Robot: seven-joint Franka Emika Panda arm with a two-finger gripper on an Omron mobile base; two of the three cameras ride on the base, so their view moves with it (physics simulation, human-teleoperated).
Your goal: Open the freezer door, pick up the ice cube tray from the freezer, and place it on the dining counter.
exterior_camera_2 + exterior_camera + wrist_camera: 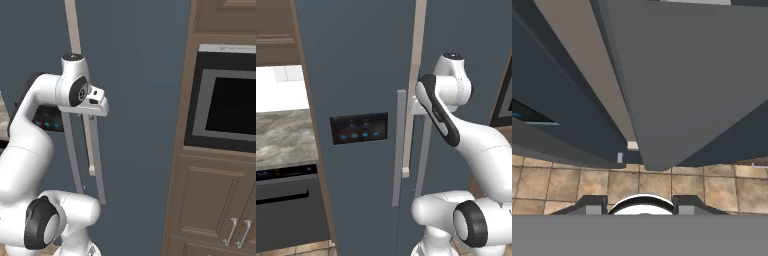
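While freezer door (358,75) stands upright, handle (399,150) vertical, pincer (640,206) part-open, gripping nothing.

We are looking along the gripper (640,206), whose two dark fingertips (593,206) are showing at the bottom edge with a gap standing between them. Above them, the freezer door (557,95) is slanting across the left, its dark display panel (529,116) glowing blue at the far left. A tan strip (587,65) is running between that door and the broad slate-blue plain door (682,75) on the right. Beneath, a tan tiled floor (562,182) is lying. A grey bar (620,157), possibly a handle end, is showing low.
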